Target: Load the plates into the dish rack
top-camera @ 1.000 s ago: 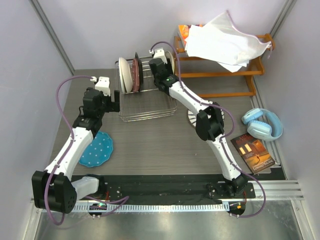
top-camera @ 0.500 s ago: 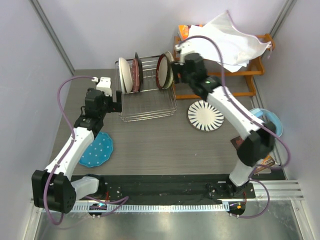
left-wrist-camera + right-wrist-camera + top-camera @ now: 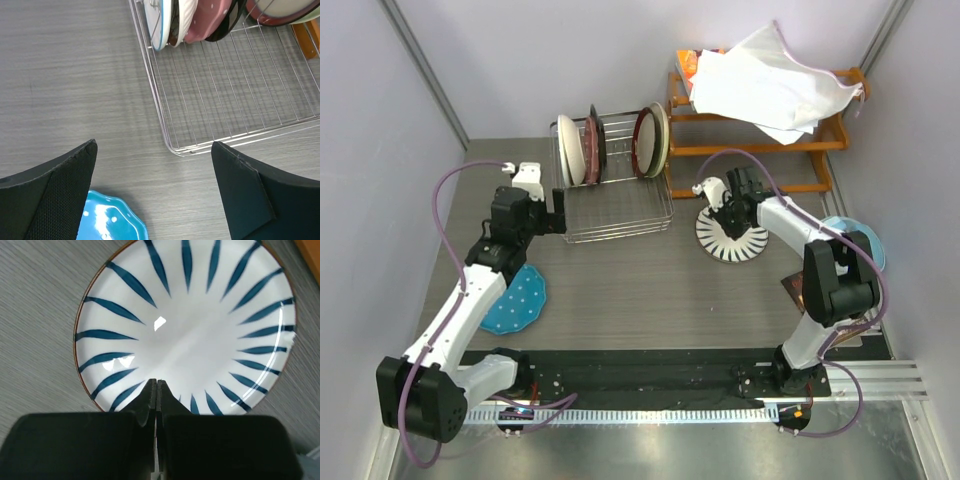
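Grey counter | step: fetching white round dark-striped plate toward right edge | your right pincer clenched empty above it, left pincer released near far-edge silver wire rack | next: open, grip rim.

orange slatted shelf seen at far right | white crumpled sheet laid on it | blue headphones, partly hidden, placed on grey surface

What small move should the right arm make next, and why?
Probably open the right tool and bring it to the rim of the striped plate. It is shut on nothing, it hangs over that plate, and the plate lies flat on the table, outside the dish rack.
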Robot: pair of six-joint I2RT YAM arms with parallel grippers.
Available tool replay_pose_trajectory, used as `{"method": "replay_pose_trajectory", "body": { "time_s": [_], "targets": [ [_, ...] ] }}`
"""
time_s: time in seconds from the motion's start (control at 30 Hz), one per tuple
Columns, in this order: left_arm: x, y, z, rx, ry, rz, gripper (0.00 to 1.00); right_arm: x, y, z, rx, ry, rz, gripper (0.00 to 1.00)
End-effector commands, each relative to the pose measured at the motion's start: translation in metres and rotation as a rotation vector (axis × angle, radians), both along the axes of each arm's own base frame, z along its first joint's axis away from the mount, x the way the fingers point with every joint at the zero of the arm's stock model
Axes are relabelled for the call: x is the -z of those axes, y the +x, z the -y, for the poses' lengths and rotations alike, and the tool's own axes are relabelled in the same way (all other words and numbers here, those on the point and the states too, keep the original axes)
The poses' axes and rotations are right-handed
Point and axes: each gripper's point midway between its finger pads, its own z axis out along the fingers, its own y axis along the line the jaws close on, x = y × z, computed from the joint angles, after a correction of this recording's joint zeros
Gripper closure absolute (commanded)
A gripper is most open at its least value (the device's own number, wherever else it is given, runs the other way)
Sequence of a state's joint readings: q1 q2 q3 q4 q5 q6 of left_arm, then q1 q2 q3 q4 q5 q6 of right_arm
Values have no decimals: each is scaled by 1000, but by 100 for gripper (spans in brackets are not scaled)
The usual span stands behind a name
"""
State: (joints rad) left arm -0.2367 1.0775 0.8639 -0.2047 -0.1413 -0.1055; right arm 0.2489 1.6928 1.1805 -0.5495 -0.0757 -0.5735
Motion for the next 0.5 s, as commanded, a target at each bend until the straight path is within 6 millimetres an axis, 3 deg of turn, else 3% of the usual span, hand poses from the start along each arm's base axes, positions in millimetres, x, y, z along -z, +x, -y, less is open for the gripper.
{"method": "replay_pose_trajectory", "body": {
  "time_s": [0.0,0.2,0.47],
  "targets": [
    [4,-3,-1,-38,-27,-32,5,10,12,-15,-102,45,9,99],
    [1,-5,-7,-70,-14,-46,5,39,-1,-20,-156,47,-67,99],
    [1,-5,-10,-80,-2,-46,4,63,-59,-54,-366,32,-168,99]
  ]
}}
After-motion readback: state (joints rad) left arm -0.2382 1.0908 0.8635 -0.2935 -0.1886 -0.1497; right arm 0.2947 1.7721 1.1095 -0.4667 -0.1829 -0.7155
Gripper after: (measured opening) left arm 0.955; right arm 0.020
